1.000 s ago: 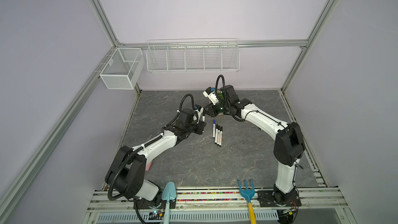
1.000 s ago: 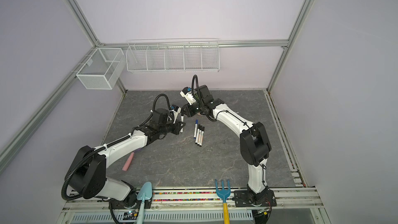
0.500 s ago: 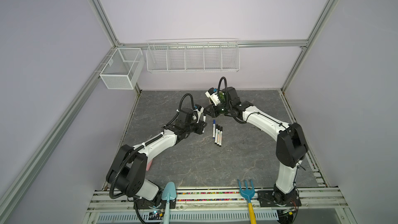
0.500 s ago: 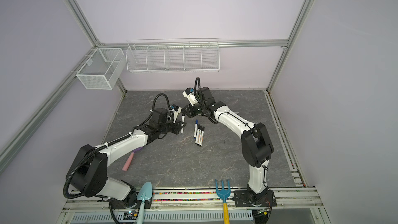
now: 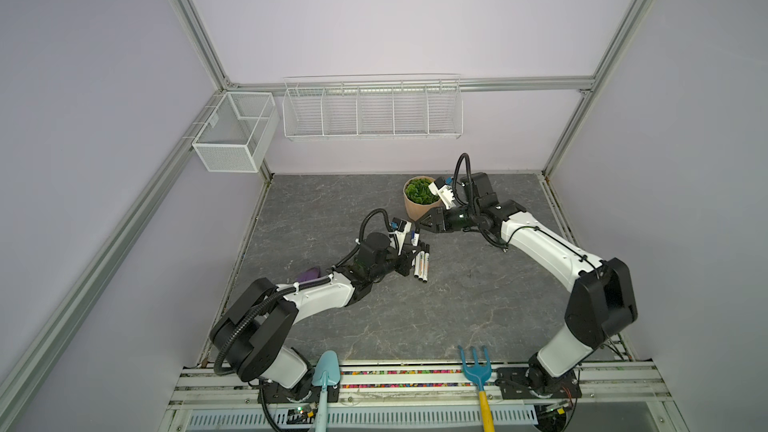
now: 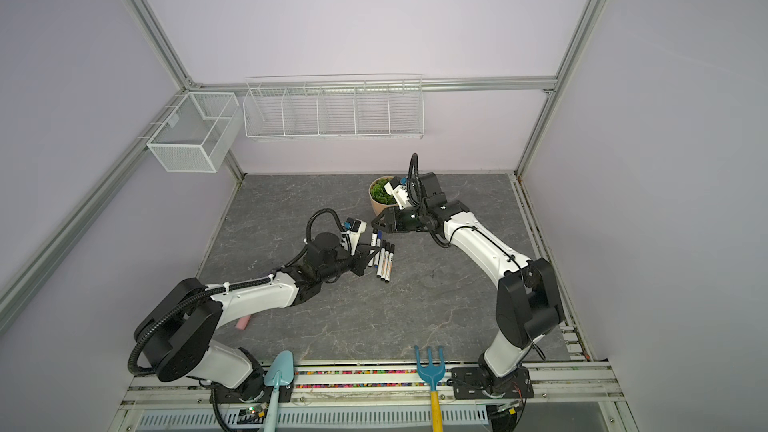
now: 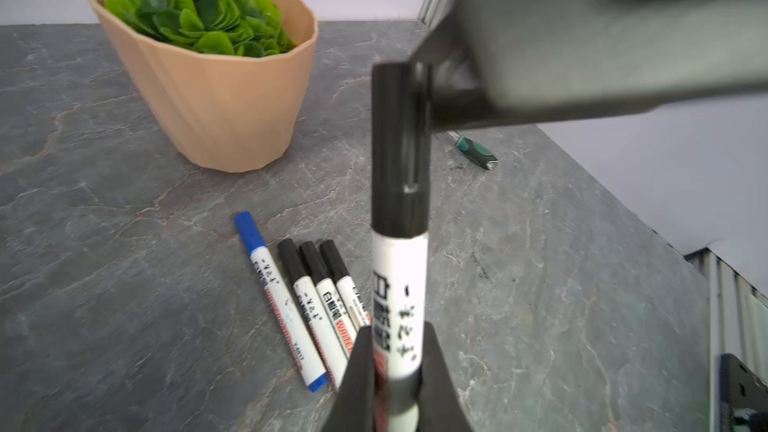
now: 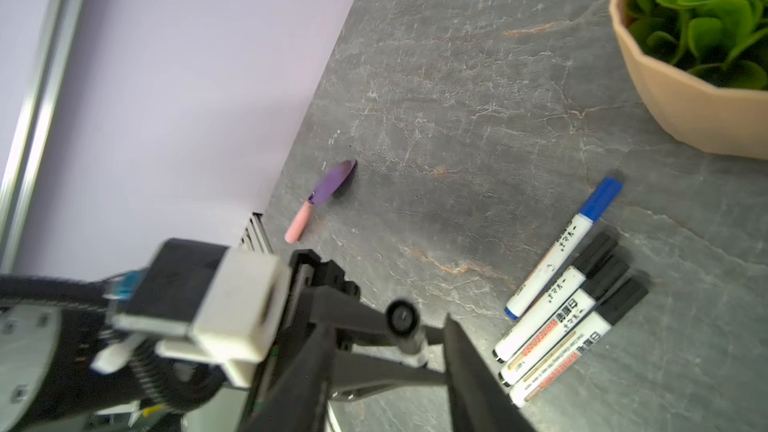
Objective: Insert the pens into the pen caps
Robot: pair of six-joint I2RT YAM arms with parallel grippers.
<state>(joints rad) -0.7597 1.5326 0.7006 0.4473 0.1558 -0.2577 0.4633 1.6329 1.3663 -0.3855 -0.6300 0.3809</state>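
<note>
The left tool [image 7: 398,328] is clamped on the lower barrel of a slim white marker pen with a printed label [image 7: 399,284]. It holds the pen upright above the grey marbled worktop [image 7: 124,263]. A short black cylindrical plastic cap [image 7: 399,147] sits on the pen's upper end, and its rim meets the white barrel with no gap that I can see.

The right tool [image 5: 426,224] hovers at the top of that cap. In the right wrist view its jaws stand apart on either side of the cap's end, with space showing beside one finger, so it looks open and holds nothing.

Four more pens lie side by side on the worktop just below the held one. One is a white pen with a blue cap [image 7: 278,297]. The other three are white pens with black caps [image 7: 316,284], touching each other. All four appear capped, so the task looks nearly done.

The pen should be light and stiff. Its smooth plastic barrel could twist or slide in a narrow grip, so mid-barrel on the label is the safest hold. The cap is a press fit and needs a straight push along the pen's axis. A sideways push would tilt the pen in the jaws. Nearby stand a tan faceted pot of green leaves [image 7: 216,118] and a green-handled metal tool [image 7: 476,151].
</note>
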